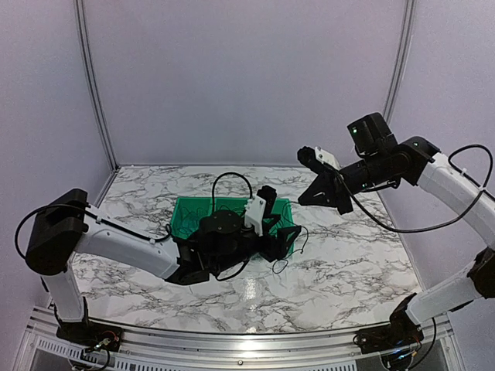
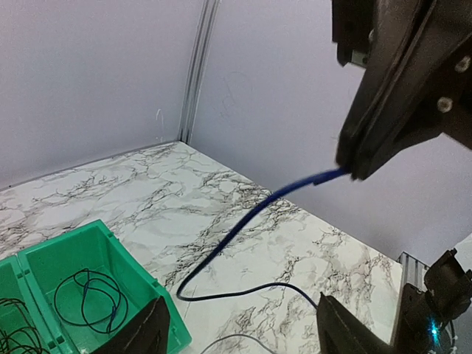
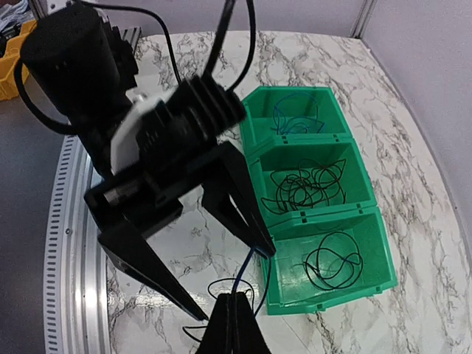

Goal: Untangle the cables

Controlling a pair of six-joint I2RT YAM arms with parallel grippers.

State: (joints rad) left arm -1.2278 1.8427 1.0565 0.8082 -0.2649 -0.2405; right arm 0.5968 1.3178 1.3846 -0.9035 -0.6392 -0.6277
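Note:
My right gripper [image 1: 304,201] is raised above the table, shut on the end of a thin blue cable [image 2: 243,221]. The cable hangs from its closed fingertips [image 3: 237,324] down to the marble, where it curves beside the green bin [image 3: 295,214]. My left gripper [image 2: 247,335] is open and empty, raised beside the bin's near corner [image 1: 280,220], facing the hanging cable. The lower part of the held cable [image 3: 221,284] lies on the table under both grippers. The bin's three compartments hold a blue coil [image 3: 295,110], a black tangle [image 3: 306,183] and a black coil [image 3: 332,262].
The green bin [image 1: 186,212] sits mid-table, partly hidden by my left arm. Grey walls close the back and sides. The table's right edge and a metal rail [image 2: 413,295] lie near the right arm's base.

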